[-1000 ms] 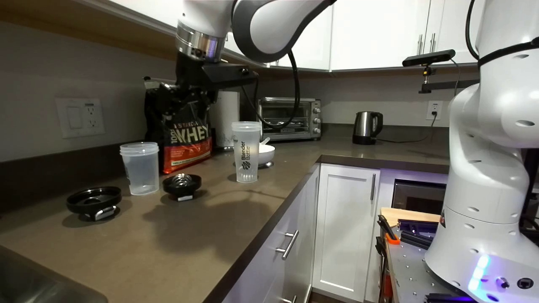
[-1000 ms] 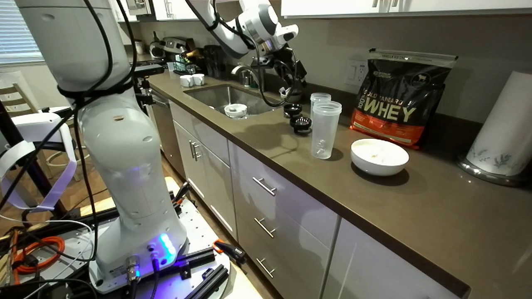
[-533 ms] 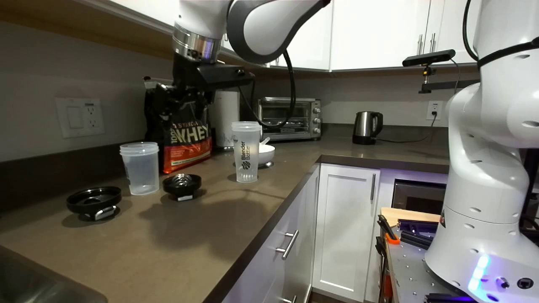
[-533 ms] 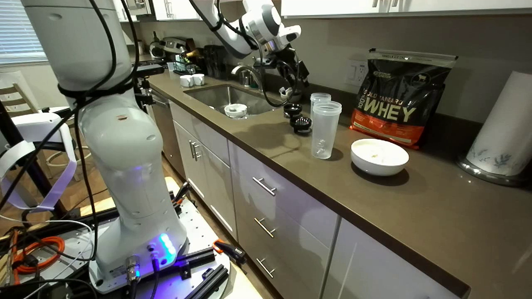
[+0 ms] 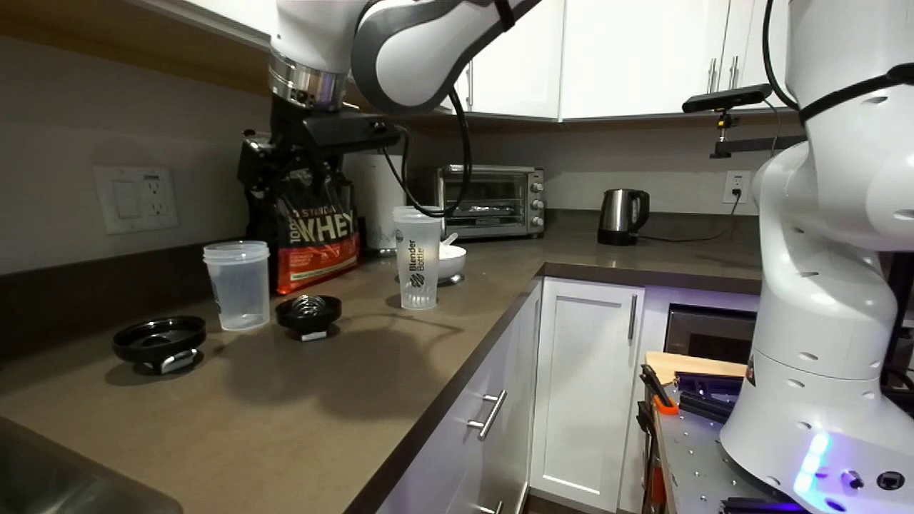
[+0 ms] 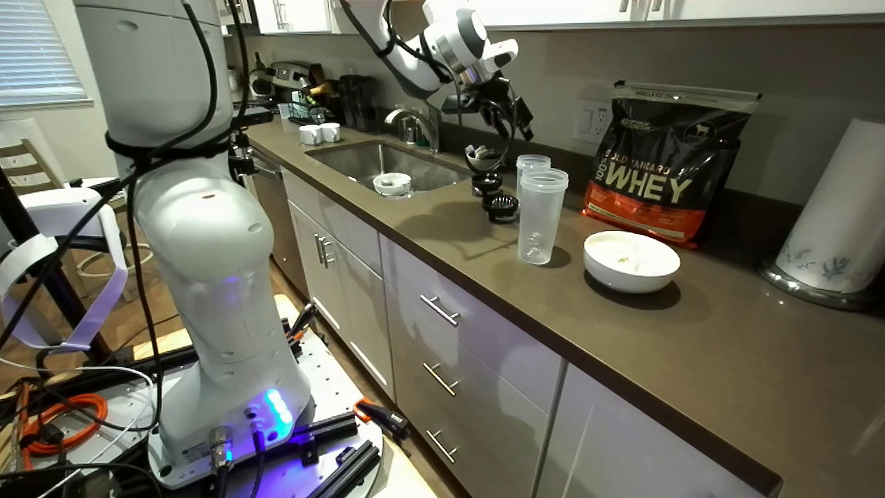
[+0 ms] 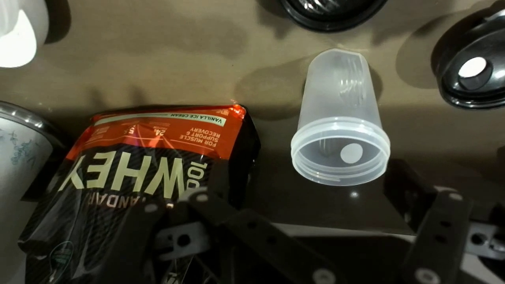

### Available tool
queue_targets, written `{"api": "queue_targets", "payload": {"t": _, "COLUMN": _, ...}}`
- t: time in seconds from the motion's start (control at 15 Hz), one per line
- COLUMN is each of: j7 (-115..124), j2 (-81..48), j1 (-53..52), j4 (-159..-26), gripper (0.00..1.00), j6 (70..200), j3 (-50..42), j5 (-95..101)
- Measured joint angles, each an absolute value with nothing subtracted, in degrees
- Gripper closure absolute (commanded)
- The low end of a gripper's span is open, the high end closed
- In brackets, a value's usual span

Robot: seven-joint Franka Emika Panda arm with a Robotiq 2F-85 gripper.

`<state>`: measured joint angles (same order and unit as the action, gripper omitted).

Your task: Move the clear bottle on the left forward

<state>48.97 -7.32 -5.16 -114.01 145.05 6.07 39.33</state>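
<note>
1 worktop (image 5: pixel 285 457) carries the whey bag (image 7: pixel 134 169). Our end effector (image 7: pixel 309 189) hangs over it all, jaws spread wide, holding nothing. The clear bottle (image 7: pixel 340 106) stands upright just beside the bag; we fear an off-centre descent, since 1 jaw knocking it could topple it.

Whey bag (image 6: pixel 667 166): glossy, creased film. Beside the bag, clear bottle (image 7: pixel 340 104): smooth, translucent plastic; on the bag's opposite side, towel roll (image 6: pixel 833 207): matt, printed paper. Near the bag, lids (image 5: pixel 158 341): shiny, hard-looking plastic. Beneath the bag, countertop (image 6: pixel 698 360): smooth, faintly reflective.
</note>
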Motion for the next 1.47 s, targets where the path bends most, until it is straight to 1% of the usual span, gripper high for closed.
{"api": "queue_targets", "payload": {"t": 0.47, "j7": 50.1, "j2": -14.7, "j1": -8.0, "j4": -106.9, "gripper": 0.00, "j6": 145.3, "j3": 1.7, "j5": 39.5}}
{"api": "queue_targets", "payload": {"t": 0.93, "j7": 51.0, "j2": -18.4, "j1": -11.0, "j4": -104.3, "gripper": 0.00, "j6": 145.3, "j3": -1.6, "j5": 39.5}}
{"api": "queue_targets", "payload": {"t": 1.07, "j7": 51.4, "j2": -18.7, "j1": -11.6, "j4": -104.3, "gripper": 0.02, "j6": 145.3, "j3": -2.2, "j5": 39.5}}
{"api": "queue_targets", "payload": {"t": 1.2, "j7": 52.1, "j2": -18.9, "j1": -12.1, "j4": -104.3, "gripper": 0.08, "j6": 145.3, "j3": -2.8, "j5": 39.7}}
{"api": "queue_targets", "payload": {"t": 1.27, "j7": 52.6, "j2": -19.0, "j1": -12.3, "j4": -104.3, "gripper": 0.02, "j6": 145.3, "j3": -3.0, "j5": 39.9}}
{"api": "queue_targets", "payload": {"t": 1.33, "j7": 53.1, "j2": -19.1, "j1": -12.4, "j4": -104.3, "gripper": 0.06, "j6": 145.3, "j3": -3.2, "j5": 40.3}}
{"api": "queue_targets", "payload": {"t": 1.4, "j7": 53.7, "j2": -19.2, "j1": -12.5, "j4": -104.3, "gripper": 0.23, "j6": 145.3, "j3": -3.3, "j5": 40.7}}
{"api": "queue_targets", "payload": {"t": 1.47, "j7": 54.5, "j2": -19.3, "j1": -12.5, "j4": -104.2, "gripper": 0.23, "j6": 145.3, "j3": -3.5, "j5": 41.3}}
